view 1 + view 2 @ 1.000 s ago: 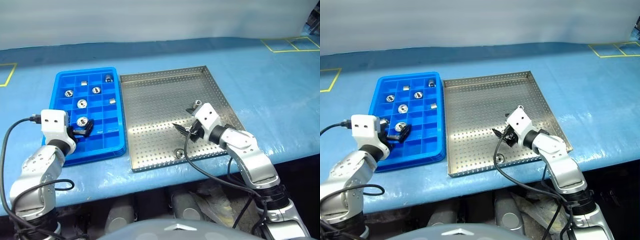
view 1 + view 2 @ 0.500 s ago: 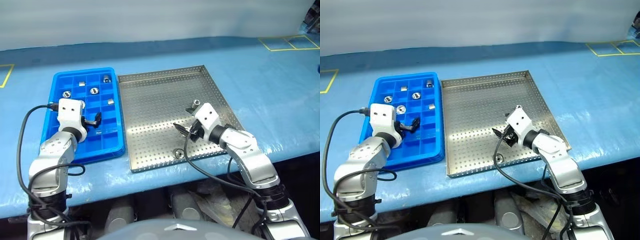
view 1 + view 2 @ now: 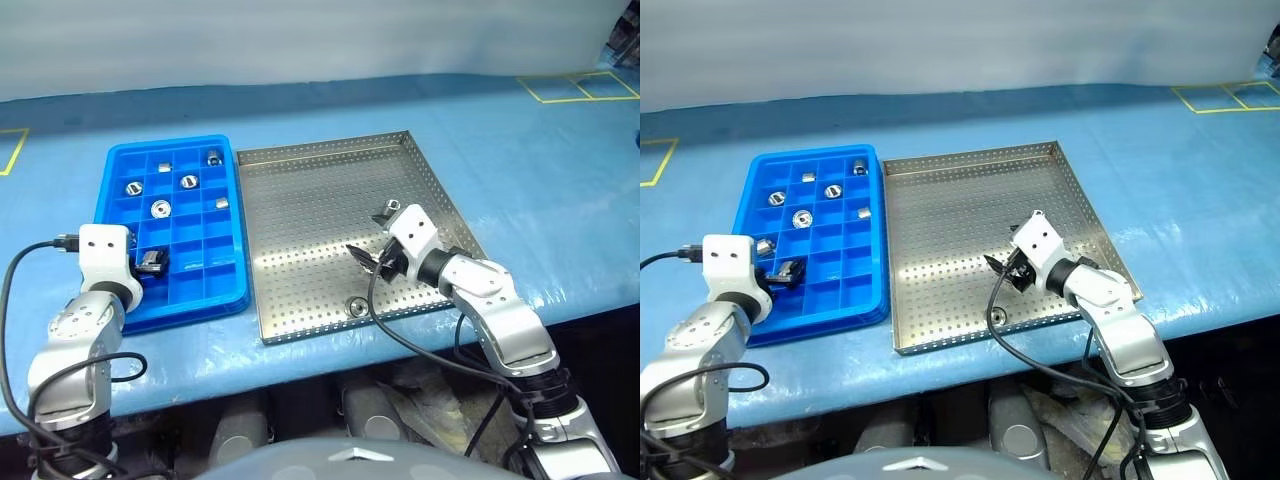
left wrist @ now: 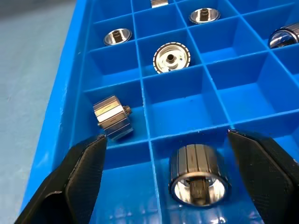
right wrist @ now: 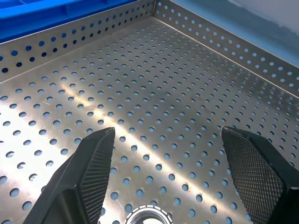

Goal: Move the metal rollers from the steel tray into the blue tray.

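The left gripper [image 4: 173,186] hangs low over the near end of the blue tray [image 3: 112,165], its two black fingers [image 4: 74,182] spread wide with nothing between them pinched. Right in the gap between those jaws, in the compartment under them, sits one ribbed roller [image 4: 198,175] lying with its hollow end toward the wrist, free of both fingers. Just beyond the one fingertip, in the neighbouring compartment by the tray's outer wall, a second roller [image 4: 112,117] lies on its side. Further out ahead of the jaws, more rollers rest singly in their own compartments: one bright round one [image 4: 171,57] straight ahead, others [image 4: 117,36] near the far rows.

The right gripper [image 5: 168,186] is over the steel tray [image 3: 330,160], which lies touching, or very nearly touching, the blue tray's long side. Its jaws also stand wide apart and empty, with the perforated floor [image 5: 154,107] showing between them. One of the last rollers [image 3: 354,306] stands on the steel tray close to its near rim; from the right wrist it shows just at the base of the gap between the fingers, below the jaws and not touched by either.
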`<act>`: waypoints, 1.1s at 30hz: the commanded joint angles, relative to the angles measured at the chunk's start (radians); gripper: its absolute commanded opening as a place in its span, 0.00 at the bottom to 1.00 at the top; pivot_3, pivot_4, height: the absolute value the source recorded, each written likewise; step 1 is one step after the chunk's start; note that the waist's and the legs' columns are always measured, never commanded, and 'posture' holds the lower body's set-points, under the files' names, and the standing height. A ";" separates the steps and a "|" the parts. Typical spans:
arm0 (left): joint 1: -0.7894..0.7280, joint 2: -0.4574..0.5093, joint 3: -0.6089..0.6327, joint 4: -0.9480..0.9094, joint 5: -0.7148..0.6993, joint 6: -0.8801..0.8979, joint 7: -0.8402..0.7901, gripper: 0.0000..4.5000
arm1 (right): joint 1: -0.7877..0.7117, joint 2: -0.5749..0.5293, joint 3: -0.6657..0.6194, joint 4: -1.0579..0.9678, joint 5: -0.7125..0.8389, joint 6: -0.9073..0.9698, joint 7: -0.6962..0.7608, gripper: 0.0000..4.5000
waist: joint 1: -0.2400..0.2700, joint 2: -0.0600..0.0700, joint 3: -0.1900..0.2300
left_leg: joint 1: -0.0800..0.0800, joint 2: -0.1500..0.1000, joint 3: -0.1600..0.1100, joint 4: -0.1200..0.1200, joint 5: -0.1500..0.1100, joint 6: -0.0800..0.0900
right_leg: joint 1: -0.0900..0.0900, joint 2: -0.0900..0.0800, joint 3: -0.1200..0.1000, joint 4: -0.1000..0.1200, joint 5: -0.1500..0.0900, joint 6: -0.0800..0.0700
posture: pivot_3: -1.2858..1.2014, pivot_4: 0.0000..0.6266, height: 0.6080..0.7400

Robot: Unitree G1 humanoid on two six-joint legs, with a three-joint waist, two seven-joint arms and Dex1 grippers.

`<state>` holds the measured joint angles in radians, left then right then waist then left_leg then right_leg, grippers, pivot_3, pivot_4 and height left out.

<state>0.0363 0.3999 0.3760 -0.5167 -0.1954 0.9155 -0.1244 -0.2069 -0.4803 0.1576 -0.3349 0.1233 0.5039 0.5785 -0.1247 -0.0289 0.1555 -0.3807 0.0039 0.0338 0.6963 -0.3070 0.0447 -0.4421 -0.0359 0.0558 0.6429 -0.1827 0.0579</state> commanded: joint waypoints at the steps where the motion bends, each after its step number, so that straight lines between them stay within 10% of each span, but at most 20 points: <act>1: 0.003 -0.001 0.016 -0.053 0.003 -0.012 0.006 1.00 | -0.012 -0.002 0.002 -0.016 -0.004 -0.022 0.008 0.85 | 0.004 0.000 0.000 | 0.000 0.000 0.000 0.000 0.000 0.000 | 0.000 0.000 0.000 0.000 0.000 0.000 | 0.45 0.24 1.00; 14: -0.232 -0.106 -0.181 0.008 -0.187 -0.178 -0.195 1.00 | 0.043 -0.016 -0.050 -0.099 -0.008 0.014 -0.039 0.85 | 0.000 0.000 0.000 | -0.001 -0.002 -0.001 0.000 0.000 0.000 | 0.001 0.003 -0.001 0.000 0.000 0.000 | 0.41 0.24 1.00; 21: -0.370 -0.043 -0.442 0.177 -0.113 -0.217 -0.337 1.00 | 0.135 -0.013 -0.142 -0.203 0.011 0.080 -0.104 0.85 | -0.069 0.001 -0.001 | -0.001 -0.004 0.000 0.000 -0.001 0.002 | 0.001 0.004 0.003 -0.001 0.002 0.003 | 0.36 0.24 1.00; 33: -0.241 0.089 -0.422 0.046 -0.159 -0.309 -0.488 1.00 | 0.147 0.016 -0.059 -0.225 0.095 0.173 -0.061 0.85 | -0.227 0.002 -0.001 | 0.002 0.000 0.002 0.000 0.000 0.001 | 0.002 0.010 0.012 -0.001 -0.001 0.010 | 0.38 0.24 1.00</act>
<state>-0.2109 0.4787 -0.0787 -0.4113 -0.3366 0.6232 -0.6117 -0.0306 -0.4719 0.1002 -0.5532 0.2058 0.6867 0.5114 -0.3521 -0.0273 0.1547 -0.3784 0.0034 0.0362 0.6966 -0.3067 0.0464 -0.4398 -0.0256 0.0679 0.6422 -0.1832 0.0683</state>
